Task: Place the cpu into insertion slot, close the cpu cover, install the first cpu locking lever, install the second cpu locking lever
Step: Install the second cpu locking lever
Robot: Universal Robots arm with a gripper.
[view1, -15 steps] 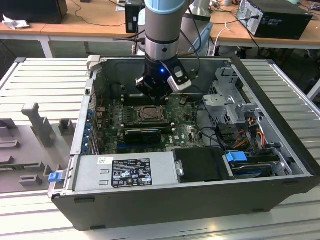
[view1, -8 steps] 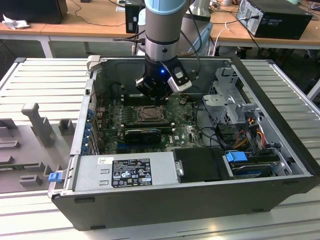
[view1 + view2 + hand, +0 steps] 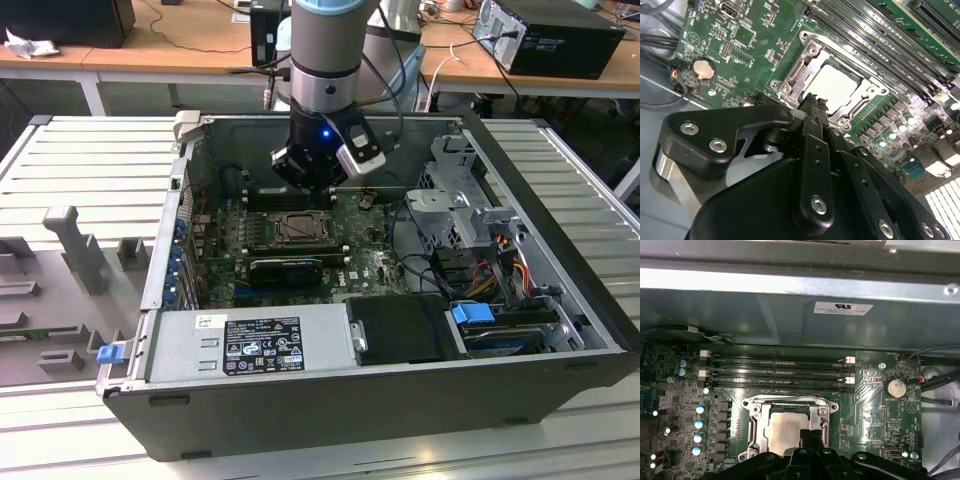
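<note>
The cpu point(image 3: 834, 84) point(image 3: 784, 431) lies flat in the insertion slot point(image 3: 297, 229) on the green motherboard. The silver cpu cover point(image 3: 866, 70) point(image 3: 790, 401) is down over it, framing the chip's pale metal face. My gripper point(image 3: 314, 188) hangs just above the slot, inside the open computer case. In both wrist views the black fingertips point(image 3: 813, 107) point(image 3: 810, 435) stand together over the slot's edge, at one side of the cpu. The gripper is shut, with nothing visibly held. The fingers hide that edge of the slot.
Long black memory slots point(image 3: 777, 371) run along the far side of the slot, toward the case wall point(image 3: 800, 315). A black expansion card point(image 3: 285, 270) and the power supply point(image 3: 250, 345) lie in front. A drive cage point(image 3: 460, 195) and cables point(image 3: 480, 270) fill the exterior view's right.
</note>
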